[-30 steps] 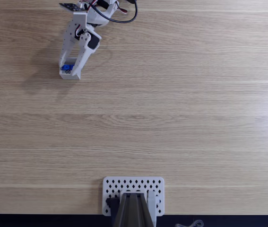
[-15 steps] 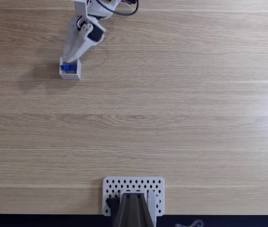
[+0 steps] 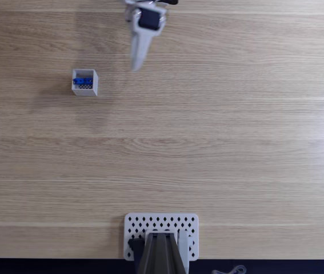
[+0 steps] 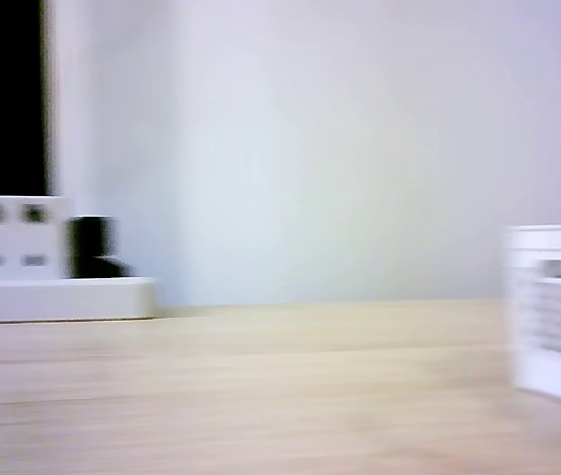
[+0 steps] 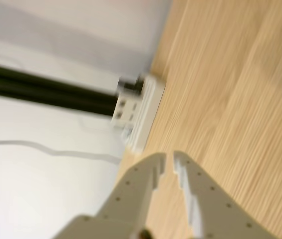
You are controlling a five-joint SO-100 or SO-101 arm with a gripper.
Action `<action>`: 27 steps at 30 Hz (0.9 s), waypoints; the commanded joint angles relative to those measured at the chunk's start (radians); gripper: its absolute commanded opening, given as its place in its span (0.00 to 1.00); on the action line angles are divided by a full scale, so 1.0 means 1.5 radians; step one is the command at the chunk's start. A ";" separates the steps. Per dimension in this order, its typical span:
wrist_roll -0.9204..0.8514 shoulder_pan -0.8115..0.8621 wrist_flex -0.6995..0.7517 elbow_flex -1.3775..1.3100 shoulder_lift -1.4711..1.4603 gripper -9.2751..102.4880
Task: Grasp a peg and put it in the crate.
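Observation:
In the fixed view the small white crate (image 3: 85, 89) stands on the wooden table at the upper left. The blue peg (image 3: 82, 81) lies inside it on the dark mesh. My gripper (image 3: 134, 67) hangs to the crate's right at the top of the view, well apart from it, its white fingers together and pointing down. The wrist view shows the gripper (image 5: 169, 157) from behind, with a thin slit between the fingertips (image 5: 156, 161) and nothing held. A blurred white box (image 4: 555, 309) sits at the right edge of the other view; it may be the crate.
A flat white perforated plate (image 3: 133, 224) with a grey mount (image 3: 160, 255) on it lies at the table's near edge. A thin cable (image 3: 230, 270) lies beside it. In the wrist view a white base (image 5: 140, 110) and a black bar (image 5: 41, 88) stand at the table's far edge.
The gripper let go of the peg in the crate, pulled out, and swung right and up, shutting. The peg and crate stay put.

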 commanded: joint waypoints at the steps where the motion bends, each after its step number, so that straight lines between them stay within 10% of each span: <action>1: 0.124 -0.071 0.154 -0.013 0.156 0.08; 12: 0.350 -0.125 0.412 0.002 0.296 0.09; 27: 0.324 -0.120 0.421 0.205 0.479 0.09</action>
